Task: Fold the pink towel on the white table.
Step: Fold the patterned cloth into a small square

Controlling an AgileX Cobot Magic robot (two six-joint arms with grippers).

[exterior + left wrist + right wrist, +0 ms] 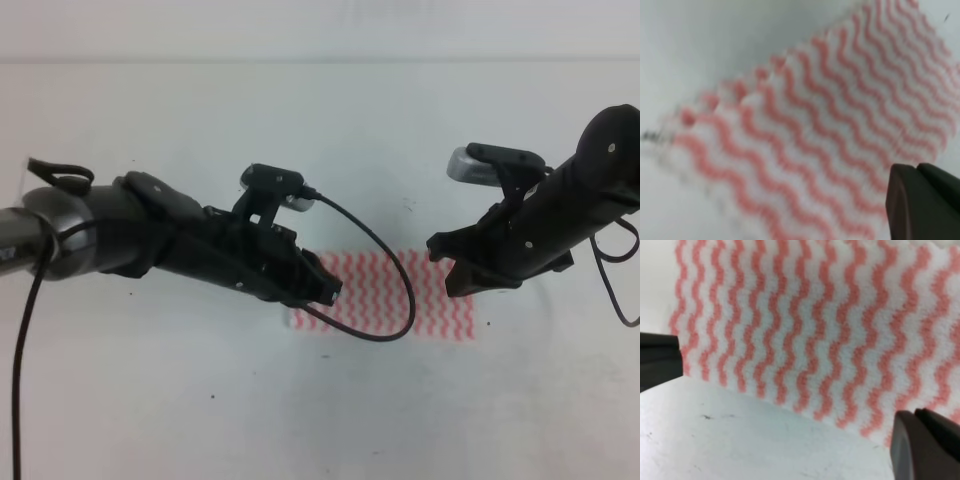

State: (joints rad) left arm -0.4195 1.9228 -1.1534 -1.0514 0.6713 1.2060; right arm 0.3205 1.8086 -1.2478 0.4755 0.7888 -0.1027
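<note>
The pink towel lies flat near the middle of the white tabletop, a dark cable looping across it. The left gripper hangs over the towel's left edge, and the right gripper over its right edge. The right fingers stand spread apart; whether the left fingers are parted cannot be told.

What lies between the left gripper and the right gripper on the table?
In the exterior high view, the pink towel spans the gap between left gripper and right gripper, with a black cable looping over it.
</note>
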